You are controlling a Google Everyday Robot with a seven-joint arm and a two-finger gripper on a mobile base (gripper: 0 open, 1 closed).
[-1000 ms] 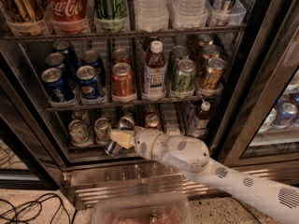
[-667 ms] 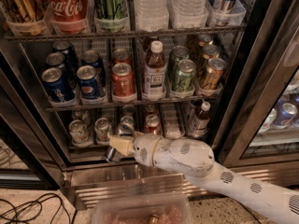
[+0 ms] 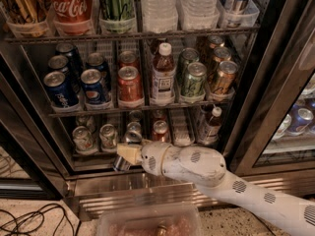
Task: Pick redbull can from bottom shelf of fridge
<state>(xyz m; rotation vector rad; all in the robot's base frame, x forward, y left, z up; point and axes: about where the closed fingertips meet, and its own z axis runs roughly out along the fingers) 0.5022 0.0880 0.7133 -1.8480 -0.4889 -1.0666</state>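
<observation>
Floor: speckled stone (image 3: 34,205) along the bottom of the frame, with black cables (image 3: 29,219) looped at lower left. A clear plastic tub (image 3: 147,224) sits at bottom centre. A ribbed metal kick plate (image 3: 98,193) runs beneath the fridge (image 3: 253,107), whose dark steel frame and wire racks fill most of the view. A second glass door (image 3: 295,146) stands at the right edge, with blue cans (image 3: 300,119) behind it.

Top rack: Coca-Cola can (image 3: 69,6), green can (image 3: 115,1), water bottles (image 3: 157,6).
Middle rack: Pepsi cans (image 3: 93,86) at left, then a red can (image 3: 129,85), a white-capped bottle (image 3: 163,75), green cans (image 3: 192,78) and gold cans (image 3: 224,76) at right.

Bottom shelf (image 3: 181,129): narrow lanes with clear dividers. Slim cans (image 3: 108,135) stand in the left and centre lanes, and a small bottle (image 3: 211,124) is at the right end.

Arm (image 3: 197,163): white with grey dotted patches. It enters from lower right and reaches to lower centre.

Gripper (image 3: 124,156): at the front lip of the bottom shelf, left of centre, just below the standing cans. Its cream fingers (image 3: 130,152) are clamped on the redbull can (image 3: 119,165). The can is tilted and sits out in front of the shelf edge, apart from the cans in the lanes and over the dark sill above the kick plate.
</observation>
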